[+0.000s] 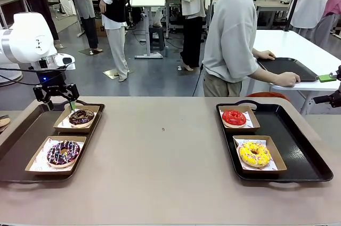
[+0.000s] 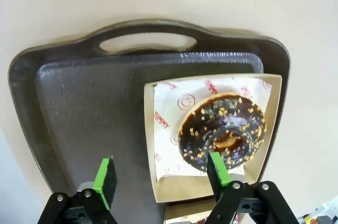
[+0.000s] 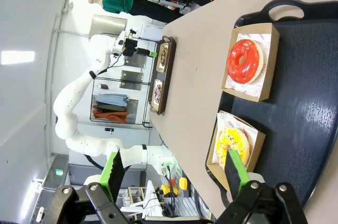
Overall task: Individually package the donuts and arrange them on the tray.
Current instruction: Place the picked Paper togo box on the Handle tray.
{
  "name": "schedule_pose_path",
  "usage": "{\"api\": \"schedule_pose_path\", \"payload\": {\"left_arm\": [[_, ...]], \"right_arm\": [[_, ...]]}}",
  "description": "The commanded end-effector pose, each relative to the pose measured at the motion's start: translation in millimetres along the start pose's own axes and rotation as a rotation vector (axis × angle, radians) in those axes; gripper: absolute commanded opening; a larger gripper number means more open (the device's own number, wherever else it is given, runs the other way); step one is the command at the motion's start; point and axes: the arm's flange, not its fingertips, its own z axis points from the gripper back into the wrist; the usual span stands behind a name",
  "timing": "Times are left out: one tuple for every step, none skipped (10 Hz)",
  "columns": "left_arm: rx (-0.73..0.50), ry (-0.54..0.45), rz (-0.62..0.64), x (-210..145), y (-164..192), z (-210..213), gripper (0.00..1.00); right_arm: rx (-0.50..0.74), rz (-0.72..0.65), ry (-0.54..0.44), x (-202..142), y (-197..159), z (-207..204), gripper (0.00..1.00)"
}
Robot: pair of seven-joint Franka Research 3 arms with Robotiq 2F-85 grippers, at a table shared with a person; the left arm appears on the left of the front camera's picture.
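Two black trays lie on the table. On the left tray, the chocolate-brown donut with nut bits and the dark chocolate donut with purple-white sprinkles each sit in a paper boat. My left gripper hovers open over that tray's far end; in the left wrist view it stands open above the tray floor, its right finger over the edge of the brown donut's boat. The right tray holds the red donut and the yellow donut in boats. My right gripper is open and empty above the table, apart from the red donut and the yellow donut.
A person stands past the far edge, turned away, both hands on another black tray on a white table behind. The tabletop stretches bare between the two trays. My right arm's end shows at the right edge.
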Motion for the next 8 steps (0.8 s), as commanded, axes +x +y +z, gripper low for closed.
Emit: {"api": "schedule_pose_path", "payload": {"left_arm": [[-0.138, 0.025, -0.033, -20, 6, 18, 0.89], [-0.239, 0.007, -0.083, -34, 15, 35, 0.89], [-0.322, 0.013, -0.115, -49, 26, 49, 0.89], [-0.439, -0.027, -0.172, -67, 43, 67, 0.89], [-0.552, -0.078, -0.232, -86, 65, 81, 0.89], [-0.682, -0.121, -0.255, -105, 92, 92, 0.89], [-0.79, -0.179, -0.222, -123, 121, 97, 0.89], [-0.898, -0.243, -0.152, -139, 157, 95, 0.89]], "right_arm": [[0.009, 0.006, 0.004, -1, 1, 0, 1.0], [0.009, 0.006, 0.004, -1, 1, 0, 1.0], [0.009, 0.006, 0.004, -1, 1, 0, 1.0], [0.009, 0.006, 0.004, -1, 1, 0, 1.0], [0.009, 0.006, 0.004, -1, 1, 0, 1.0], [0.009, 0.006, 0.004, -1, 1, 0, 1.0], [0.009, 0.006, 0.004, -1, 1, 0, 1.0], [0.009, 0.006, 0.004, -1, 1, 0, 1.0]]}}
